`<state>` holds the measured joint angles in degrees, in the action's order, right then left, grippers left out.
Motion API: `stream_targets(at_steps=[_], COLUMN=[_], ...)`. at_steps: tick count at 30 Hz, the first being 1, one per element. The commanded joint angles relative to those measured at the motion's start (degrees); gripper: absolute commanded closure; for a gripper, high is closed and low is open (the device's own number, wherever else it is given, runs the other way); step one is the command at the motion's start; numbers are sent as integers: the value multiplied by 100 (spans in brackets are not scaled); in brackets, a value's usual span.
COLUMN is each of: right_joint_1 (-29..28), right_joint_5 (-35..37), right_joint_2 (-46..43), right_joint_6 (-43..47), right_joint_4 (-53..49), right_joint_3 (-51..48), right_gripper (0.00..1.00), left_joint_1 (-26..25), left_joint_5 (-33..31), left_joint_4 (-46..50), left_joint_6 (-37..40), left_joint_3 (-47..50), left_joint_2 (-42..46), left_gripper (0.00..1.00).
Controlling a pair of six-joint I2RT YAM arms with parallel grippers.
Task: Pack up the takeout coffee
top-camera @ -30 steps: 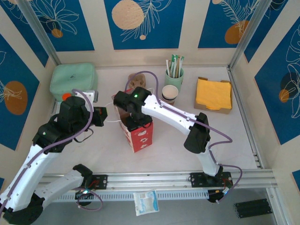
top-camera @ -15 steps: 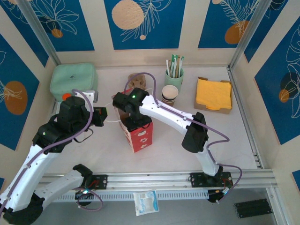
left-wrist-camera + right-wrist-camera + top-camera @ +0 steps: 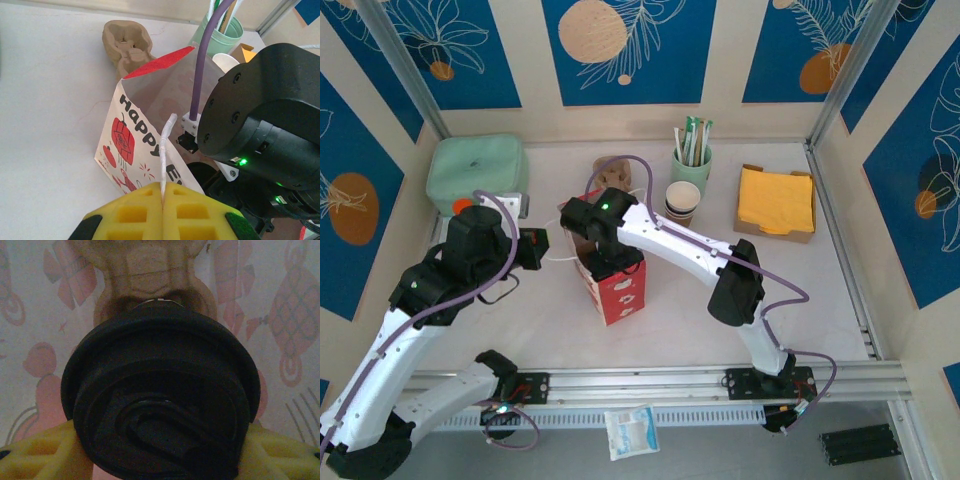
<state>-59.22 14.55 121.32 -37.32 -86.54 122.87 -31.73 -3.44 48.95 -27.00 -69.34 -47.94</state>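
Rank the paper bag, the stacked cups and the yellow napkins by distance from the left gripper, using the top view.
1. paper bag: just right of the left gripper, which pinches its handle.
2. stacked cups: farther back and to the right.
3. yellow napkins: far right, near the side wall.

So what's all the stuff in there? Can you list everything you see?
paper bag: one, white with red, centre, top open
takeout coffee: one, black lid showing, inside the bag
cup carriers: two, brown, one behind the bag, one inside it
stack of cups: one stack, cream with dark bands, right of the rear carrier
straw holder: one, mint green, behind the cups
napkins: one pile, yellow, back right
case: one, mint green, back left
packet: one, white, below the front rail
left pincer: yellow pads, shut on the bag's white handle
right pincer: yellow pads, gripping the coffee's lid
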Motion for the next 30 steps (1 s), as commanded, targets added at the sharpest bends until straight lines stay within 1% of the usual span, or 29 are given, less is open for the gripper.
stream_targets(at_steps=[1,30], right_joint_1=[16,17], right_joint_5=[-84,-88], right_joint_2=[6,-29], right_joint_6=[14,6], right_joint_4=[-64,10], right_joint_3=[-68,-177], right_gripper=[42,42], left_joint_1=[44,48], left_joint_5=[18,28], left_joint_4=[124,106], left_joint_6=[-59,-68], left_joint_3=[50,50], left_joint_2=[75,66], left_gripper=[100,100])
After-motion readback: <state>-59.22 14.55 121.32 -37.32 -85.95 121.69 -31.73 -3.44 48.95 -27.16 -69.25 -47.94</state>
